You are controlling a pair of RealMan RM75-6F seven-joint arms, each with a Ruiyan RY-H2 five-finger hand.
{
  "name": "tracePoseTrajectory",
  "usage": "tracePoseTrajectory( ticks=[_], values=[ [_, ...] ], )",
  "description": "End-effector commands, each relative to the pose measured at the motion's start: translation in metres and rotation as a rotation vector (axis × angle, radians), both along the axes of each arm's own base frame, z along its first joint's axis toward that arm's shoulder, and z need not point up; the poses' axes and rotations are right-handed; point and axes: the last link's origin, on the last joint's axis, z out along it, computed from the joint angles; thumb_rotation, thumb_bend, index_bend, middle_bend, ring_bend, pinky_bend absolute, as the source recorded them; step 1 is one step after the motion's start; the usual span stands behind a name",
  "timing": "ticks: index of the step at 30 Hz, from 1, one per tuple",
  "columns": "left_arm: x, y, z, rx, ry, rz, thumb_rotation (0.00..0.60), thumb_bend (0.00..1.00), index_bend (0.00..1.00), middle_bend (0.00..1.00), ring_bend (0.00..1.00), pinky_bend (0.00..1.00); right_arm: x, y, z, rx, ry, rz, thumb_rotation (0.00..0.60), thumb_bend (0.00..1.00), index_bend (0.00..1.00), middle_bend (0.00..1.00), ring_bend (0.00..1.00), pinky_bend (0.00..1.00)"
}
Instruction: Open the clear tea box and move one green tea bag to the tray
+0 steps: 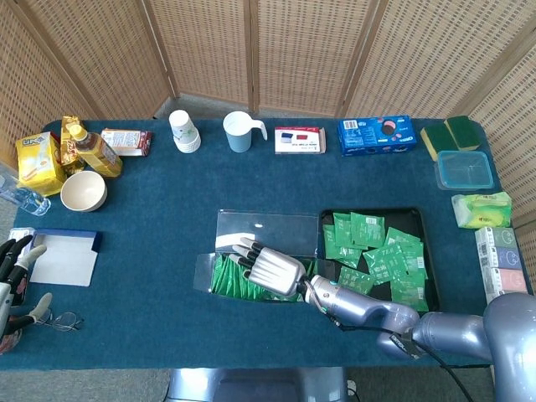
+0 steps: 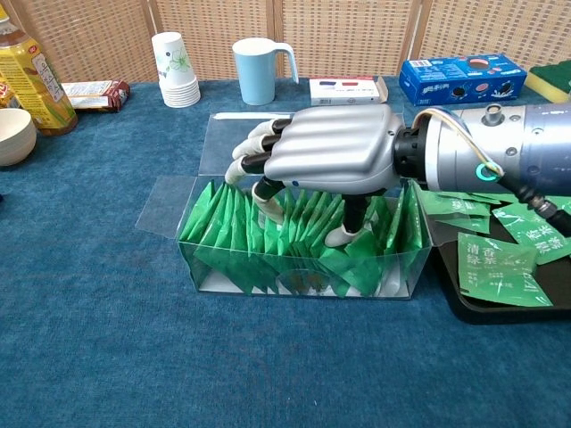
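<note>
The lid is already off the job: the clear tea box point(image 2: 299, 241) sits open on the blue tabletop point(image 2: 98, 348), its transparent flaps point(image 2: 165, 201) folded outward and back. The step in hand is picking one bag out. The right hand point(image 2: 326, 152) hovers palm-down over the box, with its fingers point(image 2: 268, 198) dipped among the upright green tea bags point(image 2: 241, 234) and the thumb pressing down near the right end of the row. The fingers are curled into the bags, but whether any one bag is actually pinched cannot be told from either view (the metal back of the hand hides the contact).

The bags are flat green sachets, packed edge-up in a tight, slightly fanned row, so they probably slip and bunch easily. The next move likely calls for isolating a single sachet between thumb and a finger, lifting straight up clear of the box wall, then carrying it right to the black tray point(image 1: 421, 219), which lies just beside the box and already holds a scatter of the same sachets. The risk is dragging out neighbours or shoving the light box.

The left hand point(image 1: 15, 272) rests at the far left edge of the head view, fingers apart, holding nothing.
</note>
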Motion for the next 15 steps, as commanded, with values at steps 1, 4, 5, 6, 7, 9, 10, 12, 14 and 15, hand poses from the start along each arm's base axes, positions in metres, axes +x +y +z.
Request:
tracePoseTrajectory(
  ticks=[1, 4, 5, 6, 7, 9, 10, 12, 14, 15],
  values=[
    [-0.0001, 0.0001, 0.0001, 0.0, 0.001, 0.001, 0.6, 0.29, 0.14, 0.06, 0.0, 0.26, 0.0006, -0.0004, -0.0002, -0.001, -0.009, -0.002, 0.6, 0.21, 0.48, 0.15, 0.03, 0.0],
    [-0.0002, 0.0003, -0.0002, -0.001, 0.0, 0.0, 0.6, 0.29, 0.14, 0.06, 0.0, 0.26, 0.0005, -0.0014, 0.0, -0.004, -0.015, -0.007, 0.6, 0.3, 0.49, 0.15, 0.03, 0.0],
    [-0.0002, 0.0004, -0.0004, -0.001, 0.0, 0.0, 0.6, 0.29, 0.14, 0.06, 0.0, 0.26, 0.0005, -0.0017, 0.0001, -0.005, -0.016, -0.007, 0.6, 0.3, 0.5, 0.15, 0.03, 0.0],
    [-0.0003, 0.0005, -0.0005, -0.002, 0.0, 0.001, 0.6, 0.29, 0.14, 0.06, 0.0, 0.26, 0.0005, -0.0017, 0.0001, -0.006, -0.018, -0.007, 0.6, 0.31, 0.5, 0.16, 0.04, 0.0],
    [-0.0002, 0.0007, -0.0007, -0.002, 0.0, 0.0, 0.6, 0.29, 0.14, 0.06, 0.0, 0.26, 0.0003, -0.0019, 0.0001, -0.004, -0.021, -0.012, 0.6, 0.31, 0.51, 0.16, 0.04, 0.0],
    [-0.0002, 0.0012, -0.001, -0.003, 0.0, 0.0, 0.6, 0.29, 0.14, 0.06, 0.0, 0.26, 0.0, -0.0026, 0.0006, -0.006, -0.028, -0.017, 0.6, 0.32, 0.52, 0.16, 0.04, 0.0],
    [0.0001, 0.0017, -0.0012, -0.003, 0.001, -0.002, 0.6, 0.29, 0.14, 0.06, 0.0, 0.26, 0.0008, -0.0032, 0.0015, -0.005, -0.041, -0.027, 0.6, 0.32, 0.52, 0.16, 0.04, 0.0],
    [0.0001, 0.0019, -0.0013, -0.003, 0.001, -0.002, 0.6, 0.29, 0.14, 0.06, 0.0, 0.26, 0.0014, -0.0036, 0.0022, -0.007, -0.054, -0.031, 0.6, 0.32, 0.54, 0.17, 0.05, 0.0],
    [0.0, 0.0019, -0.0013, -0.003, 0.001, -0.001, 0.6, 0.29, 0.14, 0.06, 0.0, 0.26, 0.0013, -0.0038, 0.0024, -0.008, -0.058, -0.032, 0.6, 0.33, 0.55, 0.17, 0.05, 0.0],
    [0.0001, 0.0019, -0.0014, -0.004, 0.001, -0.001, 0.6, 0.29, 0.14, 0.06, 0.0, 0.26, 0.0012, -0.0039, 0.0024, -0.009, -0.059, -0.031, 0.6, 0.33, 0.55, 0.18, 0.05, 0.0]
  ],
)
